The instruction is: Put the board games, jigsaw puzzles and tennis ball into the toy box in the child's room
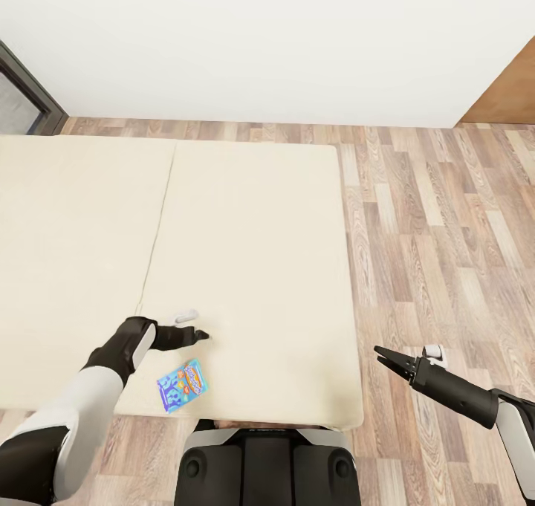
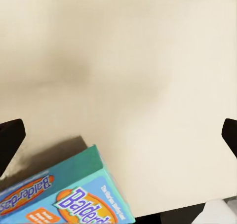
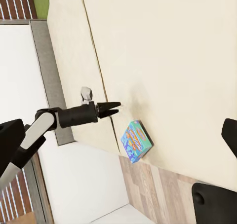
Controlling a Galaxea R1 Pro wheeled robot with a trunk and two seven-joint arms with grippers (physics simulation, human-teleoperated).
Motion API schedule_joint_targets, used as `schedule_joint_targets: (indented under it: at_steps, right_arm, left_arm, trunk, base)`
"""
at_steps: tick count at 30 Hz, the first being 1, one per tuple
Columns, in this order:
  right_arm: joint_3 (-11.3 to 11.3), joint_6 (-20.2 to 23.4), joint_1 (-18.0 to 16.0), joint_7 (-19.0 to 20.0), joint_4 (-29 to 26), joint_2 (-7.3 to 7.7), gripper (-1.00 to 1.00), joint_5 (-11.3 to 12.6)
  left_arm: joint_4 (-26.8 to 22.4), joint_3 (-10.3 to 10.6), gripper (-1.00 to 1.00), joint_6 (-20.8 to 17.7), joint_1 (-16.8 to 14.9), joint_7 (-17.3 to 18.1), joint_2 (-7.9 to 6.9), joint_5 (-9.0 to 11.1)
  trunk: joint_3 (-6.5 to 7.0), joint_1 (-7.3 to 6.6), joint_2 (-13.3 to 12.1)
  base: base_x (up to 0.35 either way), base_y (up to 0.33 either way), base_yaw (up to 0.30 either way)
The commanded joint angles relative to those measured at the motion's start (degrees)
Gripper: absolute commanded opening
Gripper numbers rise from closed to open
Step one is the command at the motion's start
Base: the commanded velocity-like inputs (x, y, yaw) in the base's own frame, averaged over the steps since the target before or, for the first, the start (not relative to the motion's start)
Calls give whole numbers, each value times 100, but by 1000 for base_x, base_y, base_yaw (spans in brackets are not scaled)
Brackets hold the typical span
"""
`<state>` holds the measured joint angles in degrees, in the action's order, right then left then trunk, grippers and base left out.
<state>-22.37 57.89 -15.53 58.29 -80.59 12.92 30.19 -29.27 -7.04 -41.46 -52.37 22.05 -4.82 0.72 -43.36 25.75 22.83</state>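
I have the left claw (image 1: pixel 199 335) empty, fingers wide open, just beyond the blue game box (image 1: pixel 183 385) on the bed (image 1: pixel 253 253), poised to reach it; right claw (image 1: pixel 383 356) idle, open over the floor.

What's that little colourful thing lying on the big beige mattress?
Find the beige bed, then its near edge by the robot. The light blue cartoon game box lies flat there, just beside the left pincer; it is the one bright item on it.
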Motion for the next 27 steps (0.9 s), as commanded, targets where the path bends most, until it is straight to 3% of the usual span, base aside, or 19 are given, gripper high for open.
schedule_joint_targets:
  at_steps: [1, 4, 17, 27]
  right_arm:
    - [-5, 20, -3, 24, -1, 0, 100, -13]
    - [-5, 20, -3, 24, -1, 0, 100, -13]
    - [-5, 20, -3, 24, -1, 0, 100, -13]
    - [-5, 14, -3, 24, 7, 0, 100, -13]
  left_arm:
    - [-31, -27, 100, -60, -1, 17, -30, 12]
    - [-80, -50, 100, -106, -1, 22, -126, 23]
    - [-143, -681, 100, -247, -1, 145, -577, 82]
    - [-151, -735, 100, -376, 5, 675, -808, 41]
  trunk:
    - [-6, 3, 9]
    - [-6, 3, 9]
    - [-6, 3, 9]
    - [-6, 3, 9]
  base:
    - [0, 0, 0]
    - [0, 0, 0]
    - [0, 0, 0]
    - [0, 0, 0]
